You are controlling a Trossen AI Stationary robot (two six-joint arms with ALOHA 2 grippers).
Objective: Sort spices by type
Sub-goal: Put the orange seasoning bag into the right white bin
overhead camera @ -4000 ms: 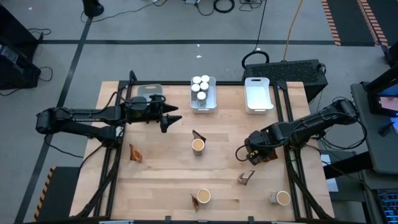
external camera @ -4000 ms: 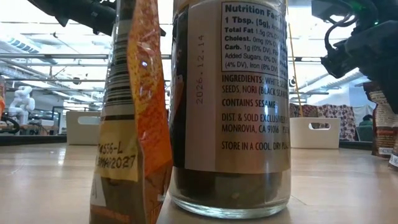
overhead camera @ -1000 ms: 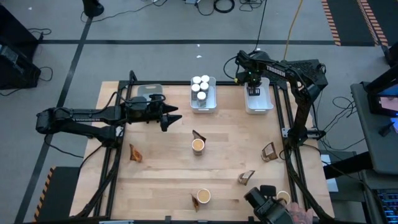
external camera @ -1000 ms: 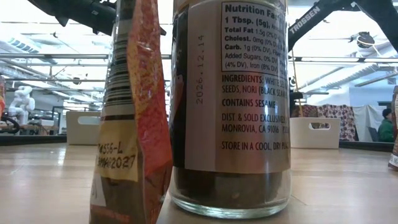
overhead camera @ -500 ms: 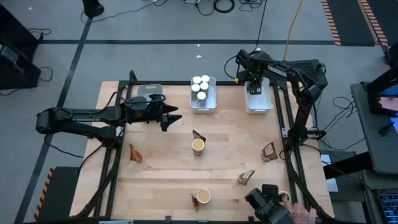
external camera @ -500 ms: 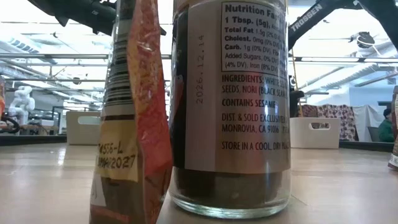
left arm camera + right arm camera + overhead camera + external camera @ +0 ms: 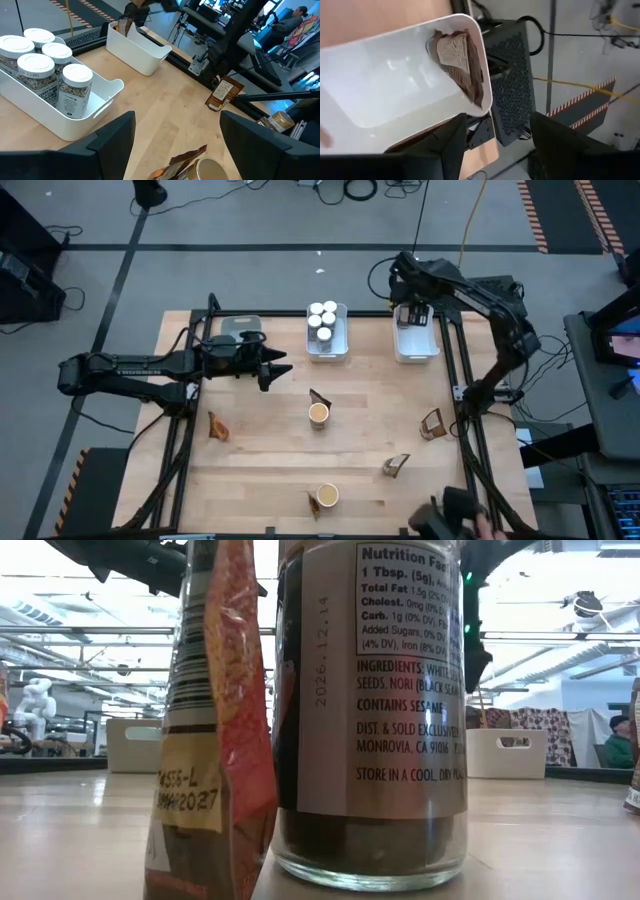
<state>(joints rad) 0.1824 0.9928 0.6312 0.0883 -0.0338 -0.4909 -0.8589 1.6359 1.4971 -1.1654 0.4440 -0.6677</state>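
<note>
Above the far end of the white tray point(image 7: 416, 350): right gripper point(image 7: 414, 314), fingers point(image 7: 435, 150) half open, gripping nothing. In that tray, one brown pouch point(image 7: 460, 65), standing on edge against the end wall, clear of the fingers.

Over the left half of the table point(image 7: 260, 470), just beside the grey tray point(image 7: 238, 326): left gripper point(image 7: 276, 370), waiting, likewise open and empty, pointing toward the middle tray point(image 7: 327, 350). In the middle tray, five white-capped jars point(image 7: 322, 318), upright, packed toward the far end.

Loose on the table: a tub point(image 7: 318, 414) at centre with a second pouch point(image 7: 318, 397) touching its far side. Near the front edge, a front tub point(image 7: 326, 496) with a pouch against its left. Single pouches point(image 7: 217, 426) at the left, by the right edge and near the front right. Right before the low camera, front tub and its pouch side by side, touching or nearly so.

At the front right corner, a person's hand point(image 7: 478, 525) with something dark, possibly over another tub; too blurred to tell.
</note>
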